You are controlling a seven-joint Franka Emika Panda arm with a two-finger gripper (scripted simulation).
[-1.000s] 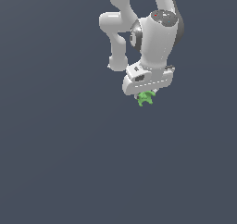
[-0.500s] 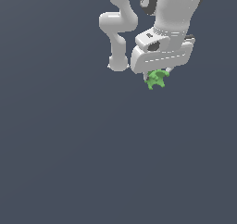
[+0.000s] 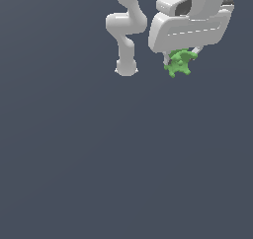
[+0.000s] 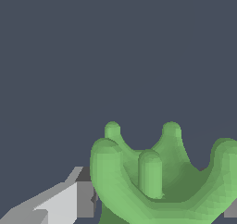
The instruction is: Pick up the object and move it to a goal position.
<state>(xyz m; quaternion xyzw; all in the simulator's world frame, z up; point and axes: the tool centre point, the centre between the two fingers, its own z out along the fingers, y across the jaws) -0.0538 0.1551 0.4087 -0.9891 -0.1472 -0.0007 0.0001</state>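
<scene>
The object (image 3: 179,63) is a small bright green lumpy thing with curved prongs, held under the white gripper (image 3: 181,60) near the top of the exterior view, well above the dark grey floor. The gripper is shut on it; the thin fingers (image 3: 168,61) show at either side of it. In the wrist view the object (image 4: 162,177) fills the lower part of the picture, prongs pointing away, with one grey and white finger (image 4: 69,200) against its side.
The arm's white links and base (image 3: 126,67) stand to the exterior view's left of the gripper. The dark grey floor (image 3: 123,174) spreads flat below.
The gripper has risen and moved toward the exterior view's right with the green object held in it; it now looks larger and closer to the camera.
</scene>
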